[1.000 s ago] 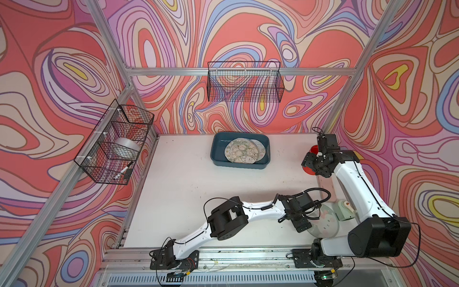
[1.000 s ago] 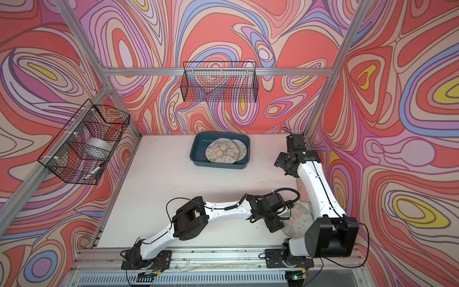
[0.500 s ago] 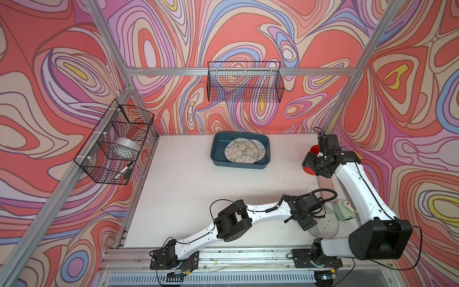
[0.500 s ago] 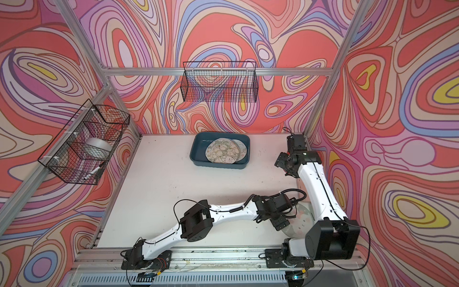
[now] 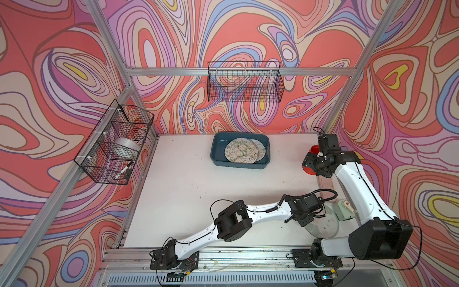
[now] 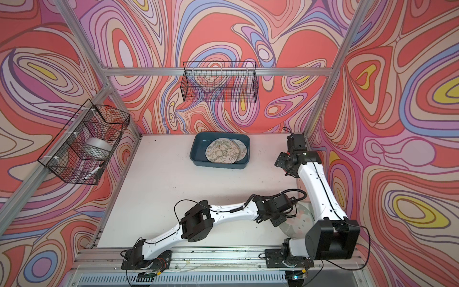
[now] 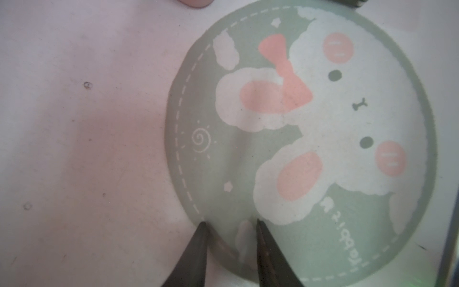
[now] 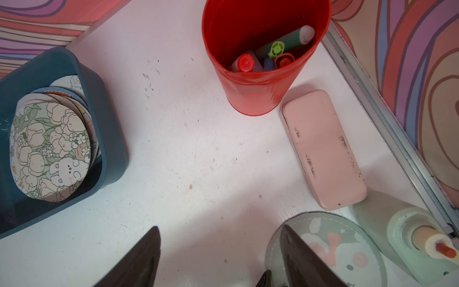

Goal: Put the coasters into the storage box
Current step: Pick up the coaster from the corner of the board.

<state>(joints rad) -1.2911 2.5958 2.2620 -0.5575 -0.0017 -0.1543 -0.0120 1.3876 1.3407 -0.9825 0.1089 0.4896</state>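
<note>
**Left fingers close on the rim of the one loose coaster**

At the far left, a black wire basket (image 5: 114, 146) hangs on the wall and plays no part. Next comes the shallow, dark teal-blue plastic storage box (image 5: 218, 149) at the far edge of the white table (image 5: 186, 186). It already holds a stack of round printed coasters (image 5: 242, 151), the top one drawn with pale flowers and a small rabbit.

Further right, near the front edge, lies the only coaster seen outside the box. This thin grey-green round coaster (image 7: 310, 139) is printed with a white rabbit wearing a pink bow. The left gripper (image 7: 231, 223) is at its rim. The two dark fingertips (image 7: 202, 231) stand close together, with a ridge of the soft disc puckered up between them, so I judge them still closing on its edge. The rest of the disc spreads flat on the table beyond the tips. Being round, it has no long axis to line up.

The box lies well apart from it, toward the back of the table and leftward in both top views. The left arm looks best placed to carry the disc there.

The right gripper (image 8: 219, 227) hangs spread and empty near the red cup (image 8: 263, 82) of markers and a pink oblong case (image 8: 323, 149).

White lettering curves along the coaster's rim, starting with a small r. The rest is too turned to read surely.
</note>
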